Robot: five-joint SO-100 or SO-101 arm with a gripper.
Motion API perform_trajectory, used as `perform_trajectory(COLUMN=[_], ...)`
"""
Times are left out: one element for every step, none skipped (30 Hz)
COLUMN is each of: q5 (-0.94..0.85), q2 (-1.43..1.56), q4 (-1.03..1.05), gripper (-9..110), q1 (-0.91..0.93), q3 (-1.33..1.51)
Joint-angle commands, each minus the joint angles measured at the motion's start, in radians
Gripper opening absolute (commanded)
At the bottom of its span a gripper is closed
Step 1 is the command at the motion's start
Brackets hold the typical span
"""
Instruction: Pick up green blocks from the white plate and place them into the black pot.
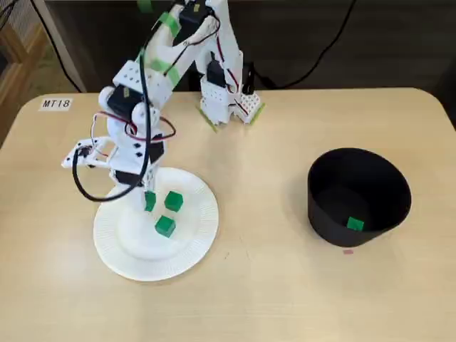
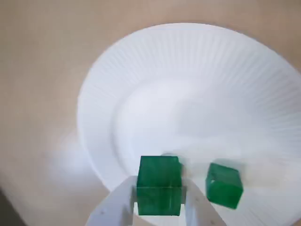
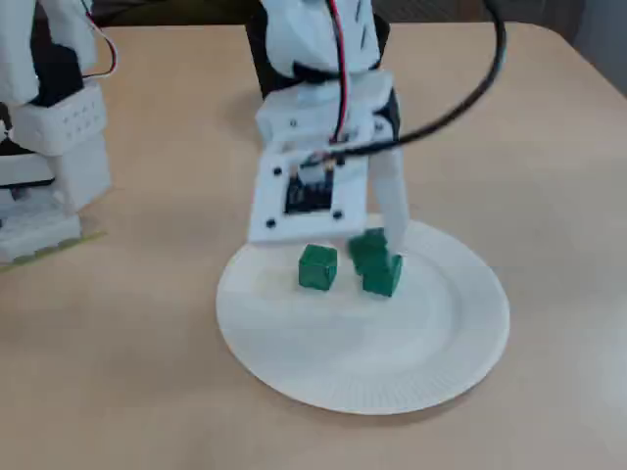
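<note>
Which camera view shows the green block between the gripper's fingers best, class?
The wrist view: the green block sits large and close, flanked by both fingers of the gripper. One fixed view shows only a sliver under the arm; the other shows it beside a finger, partly in front of a neighbouring block.

The round white plate [image 1: 121, 249] lies flat. In a fixed view, the first green block [image 2: 159, 176] sits near its 12 o'clock edge, squeezed in the claw [image 2: 160, 188]. The second green block [image 1: 174, 201] lies between its centre and its 1 o'clock edge and the third green block [image 1: 164, 226] near its centre. The black pot [image 1: 320, 206] stands upright at the plate's 3 o'clock, with the fourth green block [image 1: 355, 224] inside.
</note>
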Motion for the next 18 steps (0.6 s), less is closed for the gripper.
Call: perform_trajectory(q5=[0.183, 0.225, 0.252, 0.273, 0.291, 0.299, 0.299, 0.293, 0.279, 0.265, 0.255, 0.242, 0.225, 0.206, 0.184, 0.166, 0.149, 0.132], q2=[0.325, 0.376, 0.414, 0.443, 0.468, 0.488, 0.502, 0.506, 0.508, 0.509, 0.506, 0.500, 0.489, 0.476, 0.460, 0.442, 0.420, 0.396], q4=[-0.181, -0.187, -0.183, -0.179, -0.179, -0.193, -0.213, -0.235, -0.264, -0.293, -0.311, -0.325, -0.336, -0.348, -0.356, -0.365, -0.373, -0.379], gripper=[-2, -2, -2, -2, -2, -2, -2, -2, -2, -2, -2, -2, -2, -2, -2, -2, -2, -2], q1=[-0.075, -0.112, -0.160, -0.221, -0.291, -0.373, -0.456, -0.541, -0.624, -0.699, -0.770, -0.831, -0.885, -0.934, -0.974, -1.008, -1.037, -1.058], q3=[0.123, 0.135, 0.137, 0.137, 0.137, 0.137, 0.133, 0.129, 0.124, 0.123, 0.123, 0.123, 0.123, 0.123, 0.123, 0.123, 0.123, 0.123])
